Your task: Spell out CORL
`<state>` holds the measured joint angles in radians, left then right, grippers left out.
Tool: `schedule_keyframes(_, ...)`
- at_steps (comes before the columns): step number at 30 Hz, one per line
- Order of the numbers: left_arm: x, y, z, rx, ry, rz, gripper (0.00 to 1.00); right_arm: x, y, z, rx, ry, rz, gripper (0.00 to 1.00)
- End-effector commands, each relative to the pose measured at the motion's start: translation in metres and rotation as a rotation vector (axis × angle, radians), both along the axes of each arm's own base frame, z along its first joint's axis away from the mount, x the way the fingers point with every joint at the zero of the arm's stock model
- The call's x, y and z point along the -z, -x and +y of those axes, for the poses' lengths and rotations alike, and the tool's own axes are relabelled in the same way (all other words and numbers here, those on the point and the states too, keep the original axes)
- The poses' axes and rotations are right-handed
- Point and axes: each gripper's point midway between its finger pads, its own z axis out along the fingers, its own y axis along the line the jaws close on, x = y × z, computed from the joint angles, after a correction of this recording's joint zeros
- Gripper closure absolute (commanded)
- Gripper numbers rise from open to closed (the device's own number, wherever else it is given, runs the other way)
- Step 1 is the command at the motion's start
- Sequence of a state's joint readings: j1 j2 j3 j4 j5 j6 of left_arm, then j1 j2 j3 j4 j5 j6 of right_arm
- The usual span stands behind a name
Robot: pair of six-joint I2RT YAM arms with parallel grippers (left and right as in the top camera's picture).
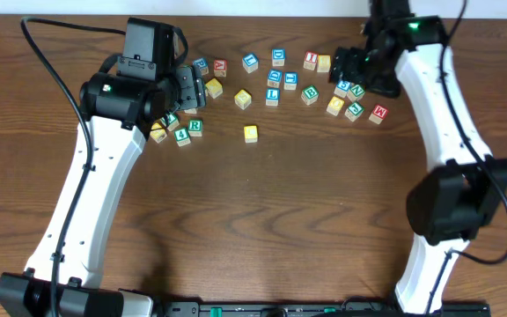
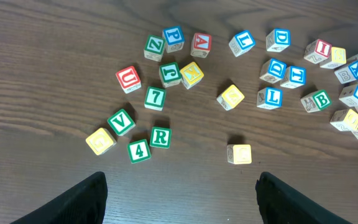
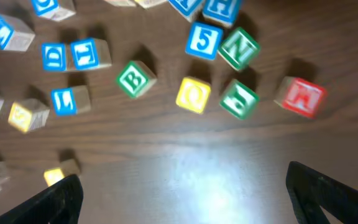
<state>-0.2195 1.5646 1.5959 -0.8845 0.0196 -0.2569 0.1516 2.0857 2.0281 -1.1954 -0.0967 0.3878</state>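
Nearest me, the left arm (image 1: 86, 194) and the right arm (image 1: 438, 97) rise from the near edge of the table (image 1: 253, 220), white links with black joints and black cables looping off them. A wide stretch of dark brown, finely grained wood lies bare up to the cubes. First comes a lone yellow cube (image 2: 239, 153), standing apart from the others, its letter too faint to read. Left of it and slightly further back, the green R cube (image 2: 160, 137) sits just beside a green 4 cube (image 2: 139, 150). The left hand (image 2: 180, 186) hangs over this side with its fingers spread and nothing between them. Further on, in the middle of the scatter, a second yellow cube (image 2: 230, 97) lies near the blue L cube (image 2: 270, 98), with another L cube (image 2: 242, 42) behind them. At the far right the right hand (image 3: 182, 180) hovers with fingers wide apart and empty. It is above a yellow cube marked O or Q (image 3: 193, 95), a green N cube (image 3: 238, 48) and a red M cube (image 3: 300, 96). Lamp glare whitens the wood there.
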Motion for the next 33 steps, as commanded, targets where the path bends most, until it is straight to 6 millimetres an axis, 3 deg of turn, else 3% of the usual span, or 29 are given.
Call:
schedule_keyframes(1,-0.010,-0.001,0.002,0.006,-0.014,-0.028,0.24,0.012,-0.015,0.015,0.005,-0.030,-0.015,0.01)
schedule_keyframes(5,-0.010,-0.001,0.002,0.006,-0.014,-0.027,0.25,0.027,-0.028,0.038,-0.036,-0.088,-0.030,0.01)
schedule_keyframes(9,-0.010,-0.001,0.002,0.006,-0.014,-0.027,0.24,0.045,-0.034,0.047,-0.014,-0.071,-0.022,0.33)
schedule_keyframes(10,-0.010,-0.001,0.002,0.006,-0.014,-0.028,0.24,0.050,-0.035,0.043,0.032,-0.057,-0.011,0.35)
schedule_keyframes(14,-0.010,0.000,0.002,0.006,-0.014,-0.024,0.25,0.071,-0.035,0.030,0.195,-0.006,0.034,0.39)
schedule_keyframes(20,-0.010,0.000,0.002,0.006,-0.014,-0.024,0.24,0.096,-0.035,0.029,0.216,0.005,0.075,0.43)
schedule_keyframes(33,-0.010,0.000,0.002,0.006,-0.014,-0.024,0.24,0.105,-0.030,0.022,0.171,0.062,0.095,0.43)
